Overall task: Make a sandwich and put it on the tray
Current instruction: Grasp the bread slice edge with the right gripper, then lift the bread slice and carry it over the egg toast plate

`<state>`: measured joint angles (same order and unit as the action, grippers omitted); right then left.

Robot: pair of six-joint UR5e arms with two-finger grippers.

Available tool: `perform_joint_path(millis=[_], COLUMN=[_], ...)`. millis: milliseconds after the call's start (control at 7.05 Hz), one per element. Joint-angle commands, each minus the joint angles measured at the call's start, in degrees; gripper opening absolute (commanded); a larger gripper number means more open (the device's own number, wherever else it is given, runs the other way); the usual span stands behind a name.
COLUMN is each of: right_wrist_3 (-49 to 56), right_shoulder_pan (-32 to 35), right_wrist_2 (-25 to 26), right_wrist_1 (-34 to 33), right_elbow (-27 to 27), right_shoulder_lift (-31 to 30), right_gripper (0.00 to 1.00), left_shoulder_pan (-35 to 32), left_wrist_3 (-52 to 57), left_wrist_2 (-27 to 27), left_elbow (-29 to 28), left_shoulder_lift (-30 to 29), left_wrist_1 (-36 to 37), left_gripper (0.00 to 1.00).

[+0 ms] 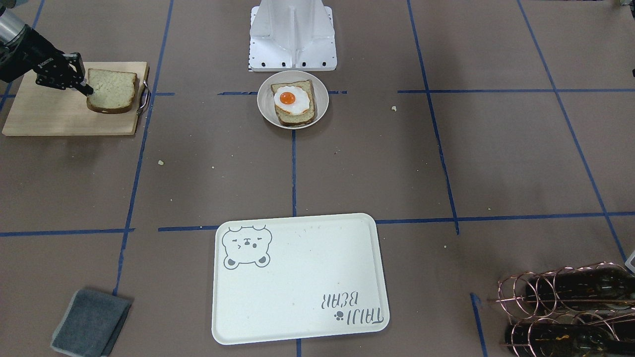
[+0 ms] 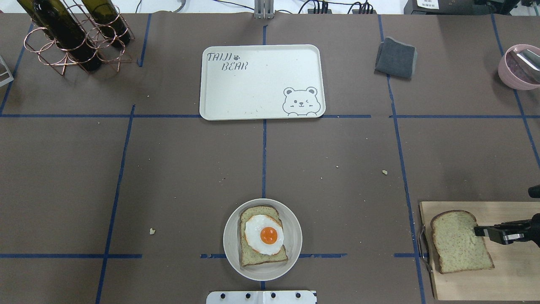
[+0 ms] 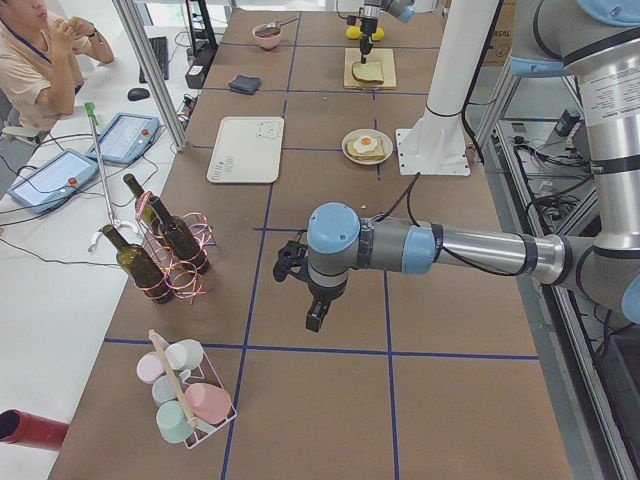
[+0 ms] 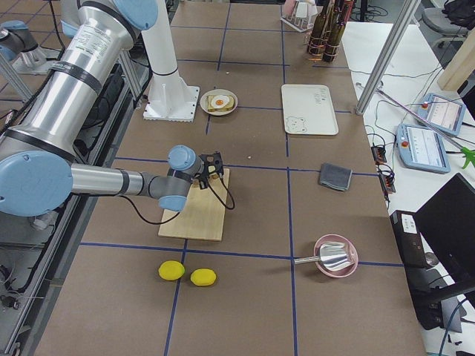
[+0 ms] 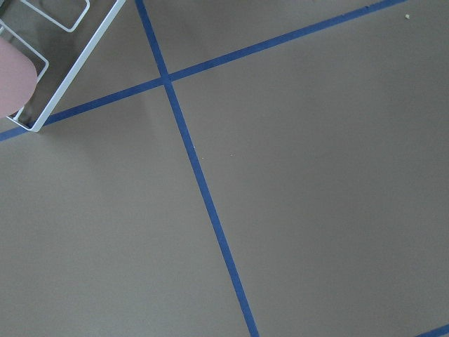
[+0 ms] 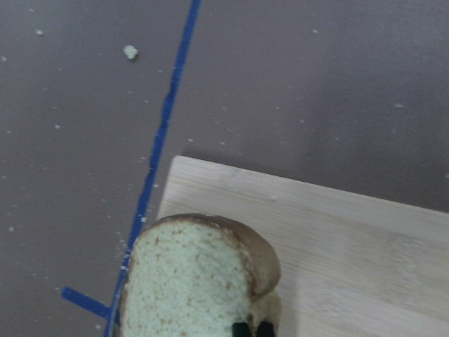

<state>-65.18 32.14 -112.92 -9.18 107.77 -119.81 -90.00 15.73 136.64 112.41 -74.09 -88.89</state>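
A small off-white bowl (image 1: 262, 101) (image 2: 230, 242) in front of the robot's base holds one bread slice (image 2: 253, 256) with a fried egg (image 1: 291, 101) (image 2: 264, 234) on top. The second bread slice (image 1: 113, 89) (image 2: 459, 242) is held above the wooden cutting board (image 1: 49, 116) (image 2: 506, 274). My right gripper (image 1: 87, 90) (image 2: 477, 231) is shut on that slice's edge; in the right wrist view the fingertips (image 6: 243, 328) pinch the slice (image 6: 189, 281). The cream bear tray (image 1: 307, 267) (image 2: 253, 88) lies empty across the table. My left gripper (image 3: 315, 320) hangs over bare table; I cannot tell if it is open.
A copper rack with wine bottles (image 1: 565, 307) (image 2: 71, 38), a folded grey cloth (image 1: 92, 322) (image 2: 395, 52) and a pink bowl (image 2: 519, 67) sit along the far side. A wire rack of cups (image 3: 190, 395) stands near the left arm. Crumbs dot the table.
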Motion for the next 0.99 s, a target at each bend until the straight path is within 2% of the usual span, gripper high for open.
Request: perform_joint_path(millis=[0, 142, 567, 851], right_wrist_3=[-7.9, -10.8, -19.4, -19.4], right_shoulder_pan=[-0.1, -0.6, -4.9, -17.1], right_wrist_2=[-0.7, -0.7, 1.3, 15.8], right_wrist_1=[-0.5, -2.5, -19.3, -27.9], right_elbow=[4.5, 4.6, 4.7, 3.9], right_shoulder_lift=[5.0, 10.0, 30.4, 38.2], right_gripper=[0.0, 0.0, 0.0, 0.0], left_shoulder_pan=[0.0, 0.0, 0.0, 0.0], left_wrist_3=[0.0, 0.0, 0.0, 0.0], left_wrist_2=[-0.1, 0.0, 0.0, 0.0], left_elbow=[-0.2, -0.3, -0.4, -0.5], left_shoulder_lift=[0.0, 0.0, 0.1, 0.1], left_wrist_1=[0.0, 0.0, 0.0, 0.0], left_gripper=[1.0, 1.0, 1.0, 1.0])
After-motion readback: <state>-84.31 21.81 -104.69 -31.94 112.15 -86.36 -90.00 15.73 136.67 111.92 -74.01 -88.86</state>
